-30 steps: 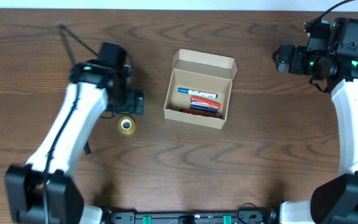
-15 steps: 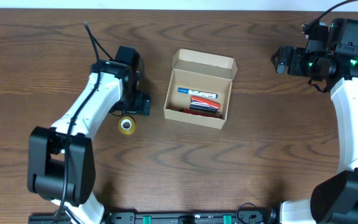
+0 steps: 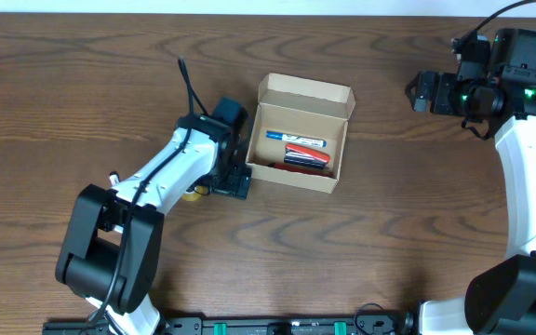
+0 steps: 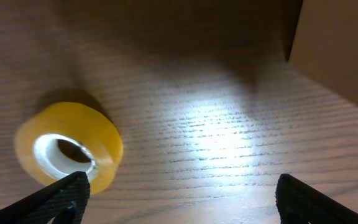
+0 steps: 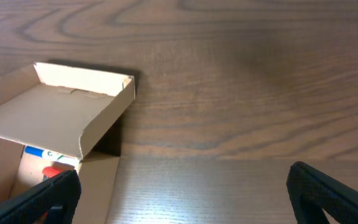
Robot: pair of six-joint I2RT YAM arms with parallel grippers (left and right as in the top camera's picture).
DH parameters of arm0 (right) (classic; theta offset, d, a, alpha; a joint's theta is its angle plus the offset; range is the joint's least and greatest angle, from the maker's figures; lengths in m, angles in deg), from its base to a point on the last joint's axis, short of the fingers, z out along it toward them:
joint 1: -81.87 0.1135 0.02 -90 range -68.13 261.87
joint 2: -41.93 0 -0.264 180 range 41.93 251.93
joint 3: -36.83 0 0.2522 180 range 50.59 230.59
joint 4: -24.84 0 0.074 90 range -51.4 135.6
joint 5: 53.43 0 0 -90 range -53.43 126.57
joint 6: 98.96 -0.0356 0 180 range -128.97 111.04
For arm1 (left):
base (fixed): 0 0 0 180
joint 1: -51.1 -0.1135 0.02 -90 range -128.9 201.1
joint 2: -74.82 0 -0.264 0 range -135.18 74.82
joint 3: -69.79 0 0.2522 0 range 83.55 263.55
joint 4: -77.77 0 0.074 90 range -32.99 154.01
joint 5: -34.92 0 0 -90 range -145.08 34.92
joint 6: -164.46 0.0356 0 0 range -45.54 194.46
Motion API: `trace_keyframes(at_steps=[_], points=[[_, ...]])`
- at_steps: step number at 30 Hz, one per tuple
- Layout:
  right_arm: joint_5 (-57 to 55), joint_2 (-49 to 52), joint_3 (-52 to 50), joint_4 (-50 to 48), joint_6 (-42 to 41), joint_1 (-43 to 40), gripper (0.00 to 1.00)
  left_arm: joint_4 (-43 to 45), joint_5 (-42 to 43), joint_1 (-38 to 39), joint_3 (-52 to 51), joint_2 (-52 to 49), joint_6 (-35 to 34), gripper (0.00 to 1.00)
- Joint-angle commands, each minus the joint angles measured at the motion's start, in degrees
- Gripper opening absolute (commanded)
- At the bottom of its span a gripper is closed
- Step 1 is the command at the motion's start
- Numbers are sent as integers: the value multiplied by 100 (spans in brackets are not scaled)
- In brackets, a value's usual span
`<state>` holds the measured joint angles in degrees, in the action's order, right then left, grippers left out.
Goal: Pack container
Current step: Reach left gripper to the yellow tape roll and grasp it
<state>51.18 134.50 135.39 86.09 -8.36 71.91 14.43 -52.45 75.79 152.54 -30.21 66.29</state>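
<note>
The tan cardboard container (image 3: 298, 174) sits mid-table with its flap lid (image 3: 305, 94) open; red and blue markers (image 3: 303, 150) lie inside. It also shows in the right wrist view (image 5: 67, 118) and at the upper right of the left wrist view (image 4: 340, 50). A yellow tape roll (image 4: 67, 146) lies on the table, mostly hidden under the left arm in the overhead view (image 3: 192, 195). My left gripper (image 4: 179, 193) is open and empty, low over the table between roll and box, its left finger next to the roll. My right gripper (image 5: 185, 193) is open and empty at the far right, away from the box.
The dark wood table (image 3: 361, 251) fills the view. The left arm (image 3: 170, 167) reaches across the left half to the box's left wall. The right arm (image 3: 529, 167) stands along the right edge.
My left gripper has swung right, down and back toward my base, from beside the tape roll to a spot between the roll and the box's left wall. The right arm has not moved.
</note>
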Motion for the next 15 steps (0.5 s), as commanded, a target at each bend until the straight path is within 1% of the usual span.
trace_keyframes(at_steps=[1,15], points=[[22,35,55,55,74,-28,99,28,-44,-31,-140,-37,-170,95],[22,35,55,162,120,-28,99,122,-345,-46,-177,-28,-166,95]])
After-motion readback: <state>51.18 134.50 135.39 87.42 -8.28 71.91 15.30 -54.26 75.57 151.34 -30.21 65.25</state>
